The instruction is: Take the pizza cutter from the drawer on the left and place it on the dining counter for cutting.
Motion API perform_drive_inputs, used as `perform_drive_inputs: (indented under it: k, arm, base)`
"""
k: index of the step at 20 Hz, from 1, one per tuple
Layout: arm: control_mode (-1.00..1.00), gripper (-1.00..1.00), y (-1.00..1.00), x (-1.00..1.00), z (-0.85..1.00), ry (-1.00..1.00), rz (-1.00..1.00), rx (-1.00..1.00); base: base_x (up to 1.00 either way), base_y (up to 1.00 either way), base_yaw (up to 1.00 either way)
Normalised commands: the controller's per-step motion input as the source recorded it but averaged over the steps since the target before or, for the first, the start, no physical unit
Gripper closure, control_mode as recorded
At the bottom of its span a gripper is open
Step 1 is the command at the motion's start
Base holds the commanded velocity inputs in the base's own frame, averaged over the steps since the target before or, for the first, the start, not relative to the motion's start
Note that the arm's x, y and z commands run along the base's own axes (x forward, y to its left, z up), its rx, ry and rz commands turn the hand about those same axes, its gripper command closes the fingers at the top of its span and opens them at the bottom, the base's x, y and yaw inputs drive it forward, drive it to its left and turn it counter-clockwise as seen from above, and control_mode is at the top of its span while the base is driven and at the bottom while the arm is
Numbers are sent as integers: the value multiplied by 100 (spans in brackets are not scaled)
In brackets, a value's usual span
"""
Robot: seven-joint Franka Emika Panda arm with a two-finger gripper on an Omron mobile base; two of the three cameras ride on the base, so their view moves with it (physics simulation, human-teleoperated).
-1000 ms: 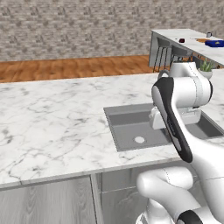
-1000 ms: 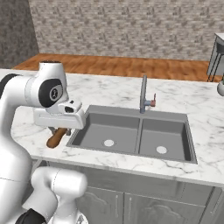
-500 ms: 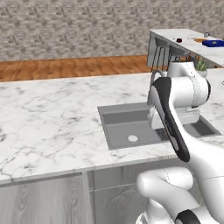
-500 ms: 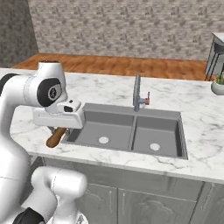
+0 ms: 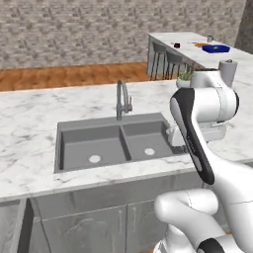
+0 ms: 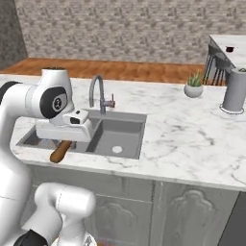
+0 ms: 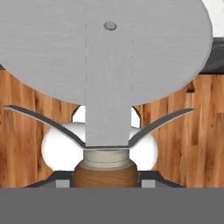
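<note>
A white marble counter [image 5: 29, 128] with grey veining runs across the kitchen, backed by a grey brick wall and a strip of wooden floor. A grey double sink [image 5: 113, 143] is sunk into it, with a curved silver faucet [image 5: 122, 99] rising at its far rim. Grey cabinet doors [image 6: 192, 211] with ornate panels stand below the counter.

The gripper [image 6: 62, 144] hangs over the near edge of the sink in the right base view, and it is clamped on the pizza cutter [image 6: 61, 151]: the brown wooden handle sticks out below the hand, slanting down toward the counter's front edge. In the hand view the cutter [image 7: 107, 57] stands straight up from between the finger tips, its round grey blade spread wide across the top, a flat grey stem running down to a pale collar and the brown handle (the tips themselves show on either side of the handle).

Further off, a small potted plant [image 6: 193, 86] and a grey cylindrical canister [image 6: 235, 90] sit on the counter to the right. Beyond them in the left base view stands the dining counter [image 5: 192, 42], with dark stools [image 5: 168, 58] along its side and a blue object [image 5: 216, 48] on top, well apart from the cutter.
</note>
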Motion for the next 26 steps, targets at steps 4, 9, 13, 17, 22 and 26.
perform_drive_inputs:
  k: [4, 9, 13, 17, 22, 26]
  arm:
    - [100, 100, 0, 0, 0, 0, 0, 0]
    - [100, 100, 0, 0, 0, 0, 0, 0]
    - [100, 100, 0, 0, 0, 0, 0, 0]
    - [100, 100, 0, 0, 0, 0, 0, 0]
    - [100, 100, 0, 0, 0, 0, 0, 0]
    - [100, 100, 0, 0, 0, 0, 0, 0]
  base:
    - [0, -100, -11]
    - [0, -100, -7]
    - [0, -100, -4]
    - [0, -100, -1]
    - [0, -100, 0]
    - [0, -100, 0]
